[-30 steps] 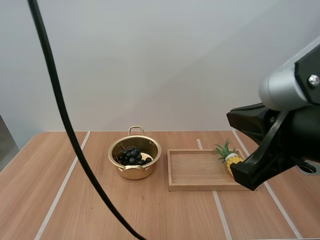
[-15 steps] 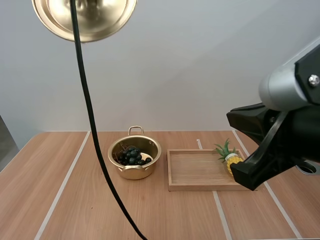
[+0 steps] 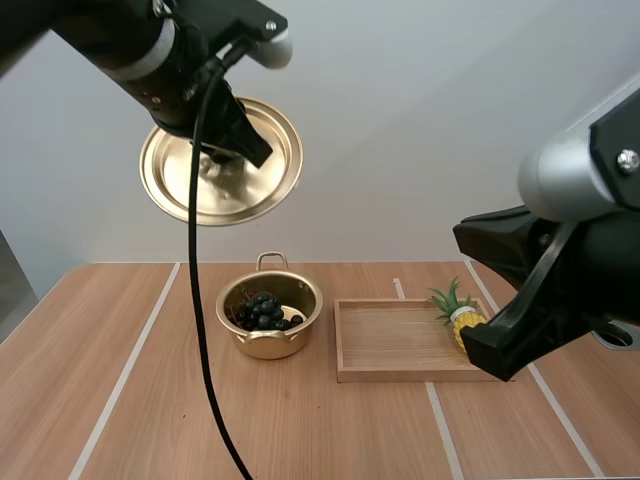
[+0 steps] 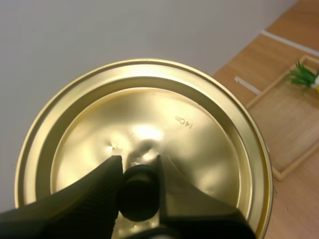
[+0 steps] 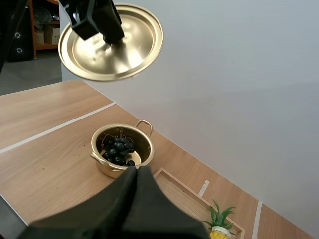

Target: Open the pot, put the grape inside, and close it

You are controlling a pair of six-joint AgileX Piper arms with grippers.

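A small golden pot (image 3: 269, 316) stands open on the wooden table with a dark bunch of grapes (image 3: 264, 311) inside it. High above the pot hangs the golden lid (image 3: 222, 162), tilted so its top faces the camera. My left gripper (image 3: 218, 158) is shut on the lid's black knob (image 4: 138, 191), which sits pinched between the two fingers. From the right wrist I see the pot (image 5: 121, 148), the grapes (image 5: 117, 151) and the lid (image 5: 111, 42) held up by the left arm. My right gripper (image 5: 137, 172) lies shut on nothing, its fingers together as one dark wedge, at the table's right side.
A wooden tray (image 3: 410, 339) lies right of the pot, with a small toy pineapple (image 3: 459, 312) at its right end. The right arm (image 3: 560, 260) looms over the table's right side. Pale stripes run across the tabletop.
The left arm has come down into the high view with the lid. The lid has dropped from the top edge to a spot well above the pot. The right arm is still.
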